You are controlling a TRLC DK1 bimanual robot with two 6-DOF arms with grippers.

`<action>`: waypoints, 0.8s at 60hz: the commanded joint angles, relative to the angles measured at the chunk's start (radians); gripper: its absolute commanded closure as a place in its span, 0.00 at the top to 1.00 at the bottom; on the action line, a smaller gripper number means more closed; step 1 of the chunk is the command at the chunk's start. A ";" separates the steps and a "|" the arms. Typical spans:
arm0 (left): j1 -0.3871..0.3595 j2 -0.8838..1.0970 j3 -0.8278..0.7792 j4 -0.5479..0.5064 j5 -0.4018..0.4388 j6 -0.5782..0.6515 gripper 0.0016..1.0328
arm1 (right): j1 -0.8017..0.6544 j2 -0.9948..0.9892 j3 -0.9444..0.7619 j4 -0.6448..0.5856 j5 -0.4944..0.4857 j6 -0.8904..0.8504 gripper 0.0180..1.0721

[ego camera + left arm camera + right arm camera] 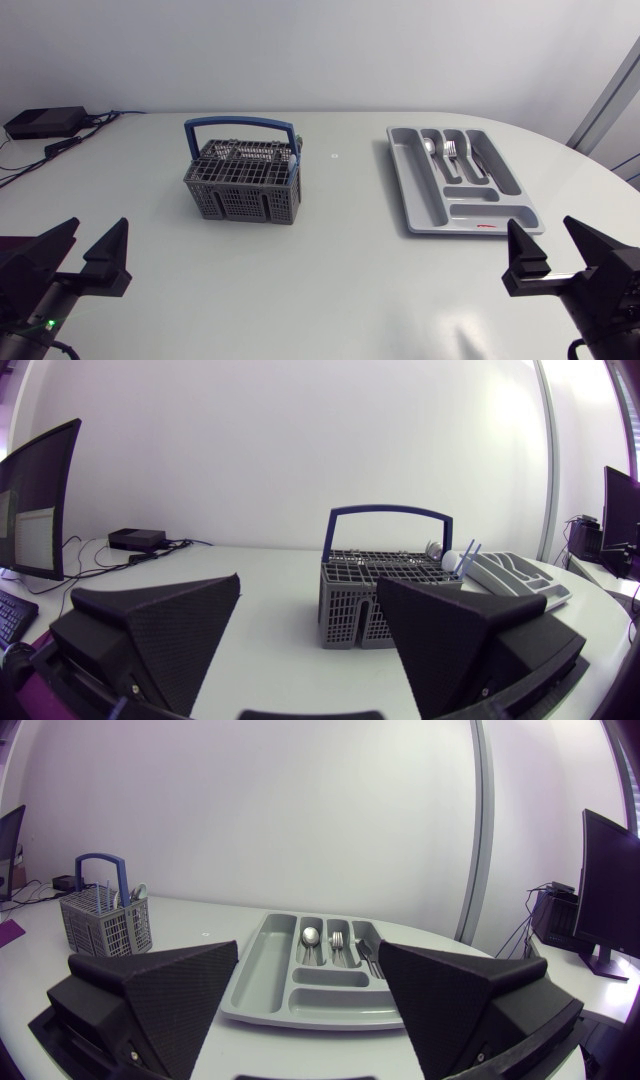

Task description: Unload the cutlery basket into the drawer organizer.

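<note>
Cutlery basket (243, 178) seemed nearly empty; spoon (429, 146), fork (450, 150), knife (478, 160) lay in drawer organizer (420, 195); left gripper (100, 226), right gripper (540, 226) gaped wide, empty.

White, smooth table (330, 300), curved along the far edge and rounded at the right end. Soft, even light across the top, with a faint sheen toward the near edge. At the far left corner, a small black box (45, 122), dark cables (75, 143) trailing beside it. Near the middle, a tiny pale mark (335, 155). Behind the far edge, a plain pale wall (330, 50), evenly lit.
</note>
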 commanded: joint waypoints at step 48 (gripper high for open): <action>-0.027 0.001 0.068 -0.015 0.002 -0.010 0.96 | 0.054 -0.002 0.014 0.003 0.020 0.025 0.96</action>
